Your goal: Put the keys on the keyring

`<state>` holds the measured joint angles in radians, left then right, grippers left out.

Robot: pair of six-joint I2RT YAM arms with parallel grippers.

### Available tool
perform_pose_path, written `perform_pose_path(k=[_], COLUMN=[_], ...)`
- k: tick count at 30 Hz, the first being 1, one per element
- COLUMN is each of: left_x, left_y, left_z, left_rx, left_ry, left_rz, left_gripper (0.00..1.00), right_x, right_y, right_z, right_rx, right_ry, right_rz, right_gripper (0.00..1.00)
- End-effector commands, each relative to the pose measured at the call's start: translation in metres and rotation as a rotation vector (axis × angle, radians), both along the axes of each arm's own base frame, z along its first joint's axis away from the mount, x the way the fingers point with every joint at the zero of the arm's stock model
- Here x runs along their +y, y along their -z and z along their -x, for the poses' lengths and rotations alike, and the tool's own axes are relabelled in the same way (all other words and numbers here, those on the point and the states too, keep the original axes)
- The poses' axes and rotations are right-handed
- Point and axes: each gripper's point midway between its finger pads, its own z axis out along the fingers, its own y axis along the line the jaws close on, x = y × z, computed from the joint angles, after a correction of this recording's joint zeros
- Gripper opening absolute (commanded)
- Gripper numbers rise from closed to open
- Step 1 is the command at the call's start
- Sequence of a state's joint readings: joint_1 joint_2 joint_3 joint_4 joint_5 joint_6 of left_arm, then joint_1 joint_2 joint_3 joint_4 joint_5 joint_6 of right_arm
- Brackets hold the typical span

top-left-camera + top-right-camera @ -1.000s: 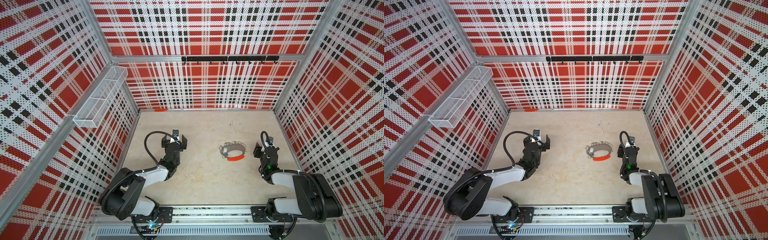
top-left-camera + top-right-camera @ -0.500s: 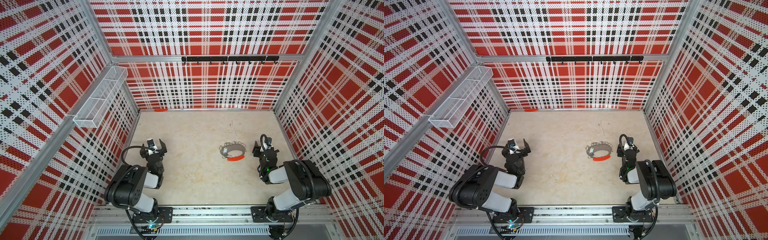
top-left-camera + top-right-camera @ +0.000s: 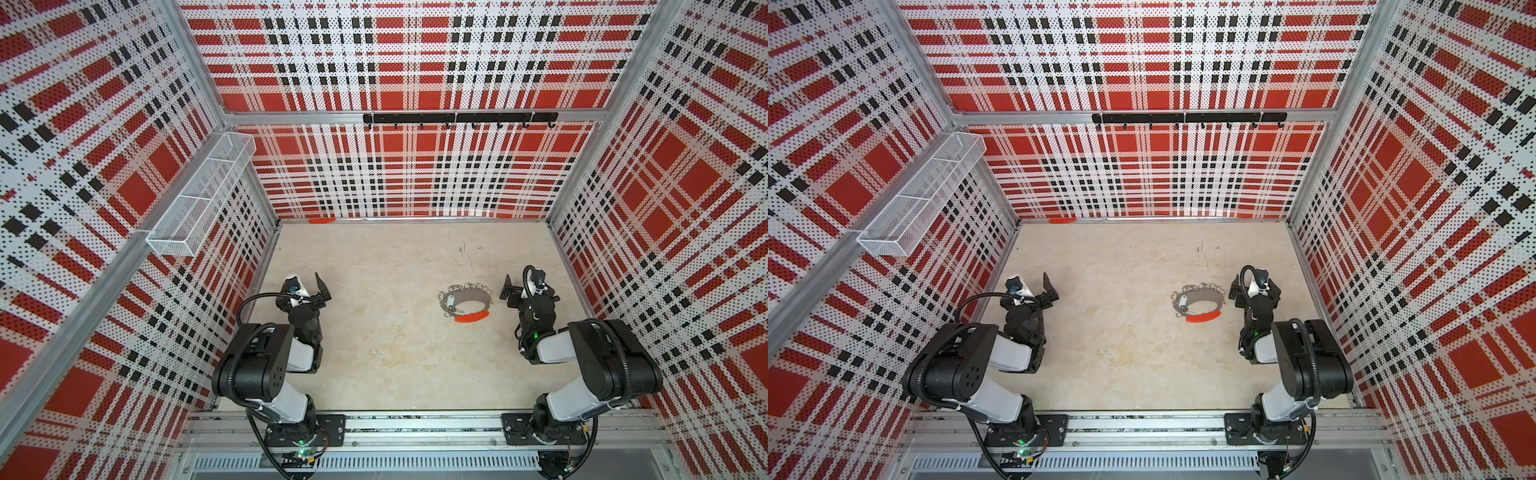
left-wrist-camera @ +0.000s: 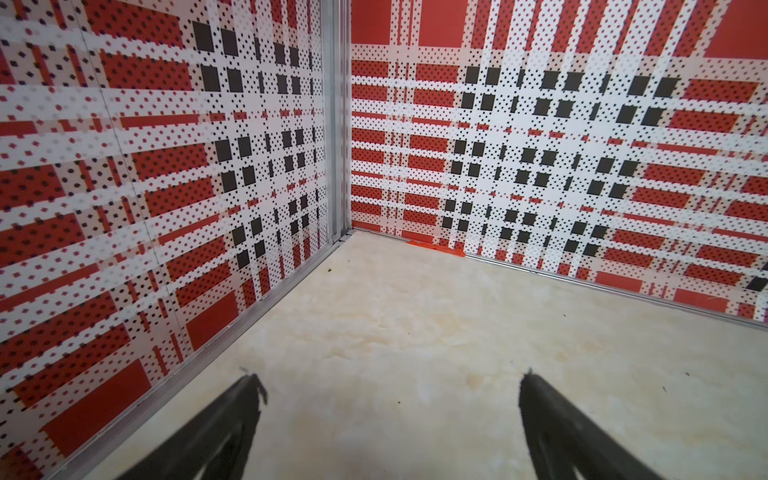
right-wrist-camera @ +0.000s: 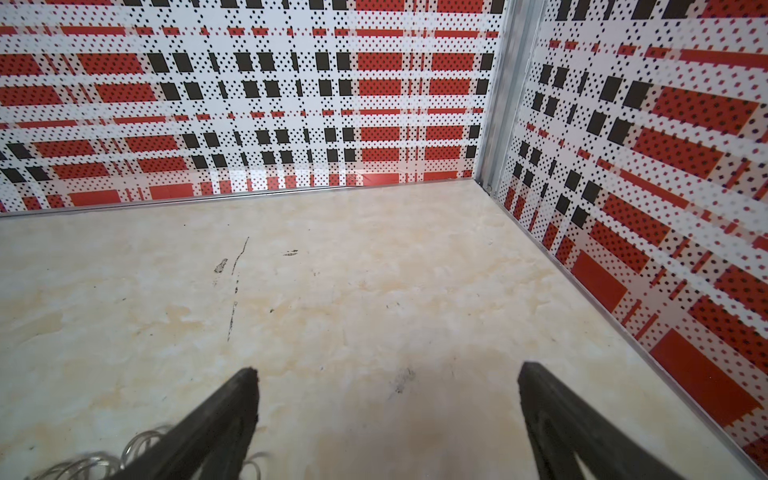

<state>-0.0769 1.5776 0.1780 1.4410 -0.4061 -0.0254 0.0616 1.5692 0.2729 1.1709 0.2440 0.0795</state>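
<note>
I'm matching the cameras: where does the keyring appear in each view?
Both top views: keyring right of centre on the floor.
Left wrist: not in it.
Right wrist: only its wire clips, by the right claw.
Shared landmark: dark floor scuffs.

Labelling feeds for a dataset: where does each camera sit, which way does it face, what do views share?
Top views: high above the near edge, looking down at the table and back wall; left arm and right arm show.
Left wrist: on the left arm, facing the back-left corner; the open left gripper shows.
Right wrist: on the right arm, facing the back-right corner; the open right gripper shows.
Shared: orange-red strip, left wrist and top views; keyring clips, right wrist and top views.
</note>
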Motion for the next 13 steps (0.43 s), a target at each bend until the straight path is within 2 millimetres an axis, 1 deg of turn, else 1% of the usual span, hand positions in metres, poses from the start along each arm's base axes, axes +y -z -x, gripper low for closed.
perform_pose_path(k=[1, 4, 6, 13], left_x=[0.001, 0.002, 0.004, 0.004], left_y=[-0.011, -0.007, -0.006, -0.005], left_z=[0.01, 0.002, -0.002, -0.002], left_rx=[-0.055, -0.029, -0.019, -0.017], left_ry=[-0.03, -0.014, -0.007, -0.004], left_rz=[-0.031, -0.02, -0.009, -0.006], left_gripper=[0.98, 0.98, 0.98, 0.98], right_x=[0.007, 0.005, 0.009, 0.007], right_y=[-0.003, -0.001, -0.001, -0.002], right_z=[-0.003, -0.005, -0.008, -0.006], right_rx=[-0.005, 0.007, 0.006, 0.002], right_ry=[-0.035, -0.032, -0.063, -0.075], right_rz=[0.025, 0.021, 0.013, 0.003], right_gripper=[1.0, 1.0, 1.0, 1.0])
